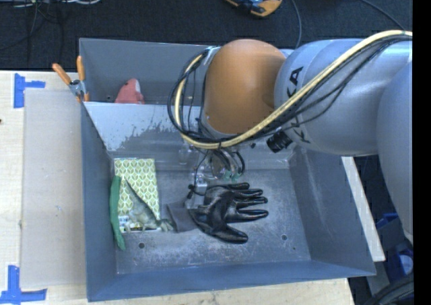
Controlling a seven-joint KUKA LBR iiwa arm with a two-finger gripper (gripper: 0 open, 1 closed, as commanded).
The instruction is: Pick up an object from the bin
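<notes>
Your arm reaches in from the right across the grey metal bin; its wrist carries a rounded orange cover, with loops of black and yellow cable hanging around it; below the cover the gripper is down low, close to the bin floor, about the middle of the bin.

Directly at the gripper lies a black rubber glove; it rests flat on the floor, centre of the bin and a little to the near side, with its splayed tips pointing right and its cuff end toward the left, just under the tool; the gripper's lower end meets the glove's far-left edge in this view, but you cannot tell whether it actually touches it; you also cannot tell how far the tool is open, since the cover and cables hide much of it and the dark glove sits right behind it; nothing can be seen to be held.

Just left of the glove a small dark grey flat piece lies on the floor; further left, well apart from the gripper, a green patterned packet lies lengthwise near the left wall; at the far left corner, a pinkish-red thing sits behind the sloping wall.
</notes>
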